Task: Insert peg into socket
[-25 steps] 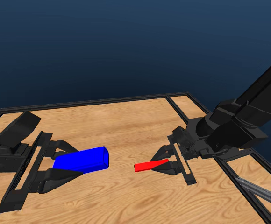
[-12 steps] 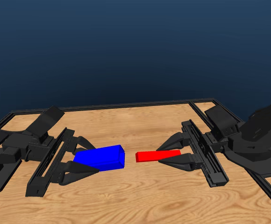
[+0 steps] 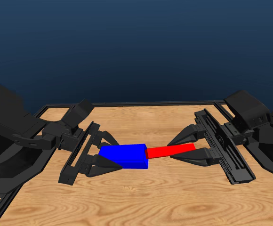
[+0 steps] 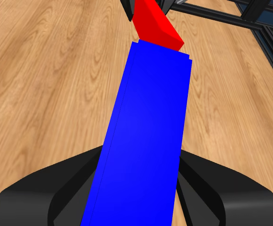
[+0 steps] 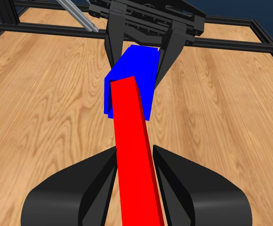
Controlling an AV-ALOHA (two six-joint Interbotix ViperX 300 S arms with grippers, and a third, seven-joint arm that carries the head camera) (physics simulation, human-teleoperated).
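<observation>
My left gripper (image 3: 109,151) is shut on the blue socket (image 3: 124,155), held above the table near the middle. My right gripper (image 3: 182,149) is shut on the red peg (image 3: 170,150), which points toward the socket. The peg's free end meets the socket's open end; how deep it sits inside is hidden. In the left wrist view the socket (image 4: 146,136) runs out between my jaws with the peg (image 4: 155,26) at its far end. In the right wrist view the peg (image 5: 134,150) runs out to the socket (image 5: 134,80), with the left gripper's fingers (image 5: 169,52) on both sides of the socket.
The wooden table (image 3: 141,197) has a black frame rail (image 3: 141,102) along its far edge and at its left corner (image 3: 0,207). Both arm bodies fill the left and right sides of the head view.
Both grippers have come together: the gap between peg and socket has closed and the peg's end now touches the socket's end. The head camera has also shifted.
</observation>
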